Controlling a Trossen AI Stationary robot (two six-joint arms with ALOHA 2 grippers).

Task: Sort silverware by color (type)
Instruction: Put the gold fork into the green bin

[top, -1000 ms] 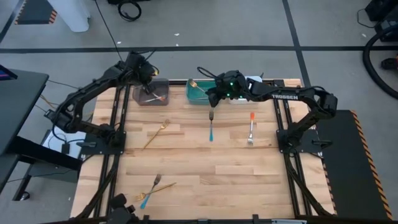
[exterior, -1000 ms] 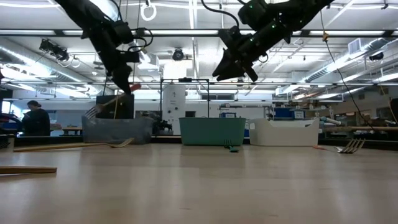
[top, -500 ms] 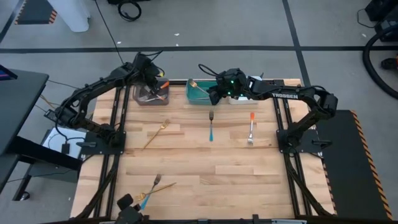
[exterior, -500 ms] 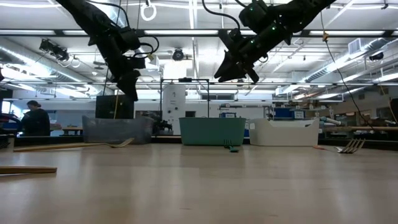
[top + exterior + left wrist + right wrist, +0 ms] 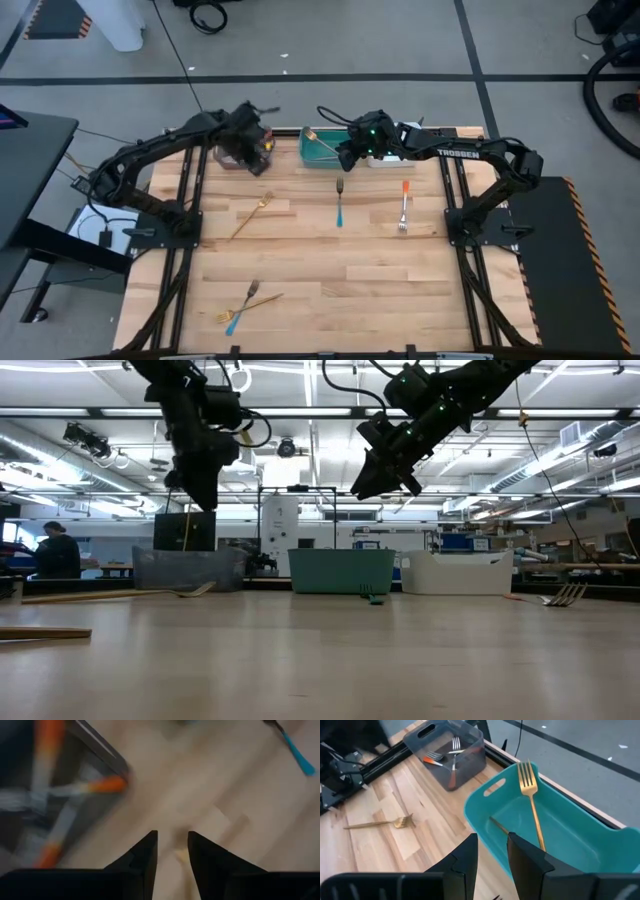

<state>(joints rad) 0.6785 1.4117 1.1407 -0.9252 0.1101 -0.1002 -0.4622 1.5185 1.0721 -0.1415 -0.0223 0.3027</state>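
Silverware lies scattered over the wooden tabletop [image 5: 320, 265], and the teal bin [image 5: 318, 146] at the far edge serves as landmark. Inside that bin a gold fork [image 5: 532, 802] leans against the wall, tines up over the rim. To the left of the teal bin stands the grey bin [image 5: 447, 751], holding orange-handled forks [image 5: 436, 758]. To its right, partly hidden under the right arm, is the white bin [image 5: 455, 572].

Nearer than the teal bin, just in front of it, a blue-handled fork [image 5: 339, 203] lies on the wood. Farther right of that sits an orange-handled fork [image 5: 404, 206], and to the left, in front of the grey bin, another gold fork [image 5: 251, 214]. Well away from the teal bin, near the front edge, a gold fork and a blue-handled utensil lie crossed together [image 5: 245, 302].

The left claw [image 5: 172, 855] hangs over the near corner of the grey bin, empty, its fingers a narrow gap apart. The right claw [image 5: 492, 855] hovers above the near rim of the teal bin, also empty, with its fingers slightly parted.
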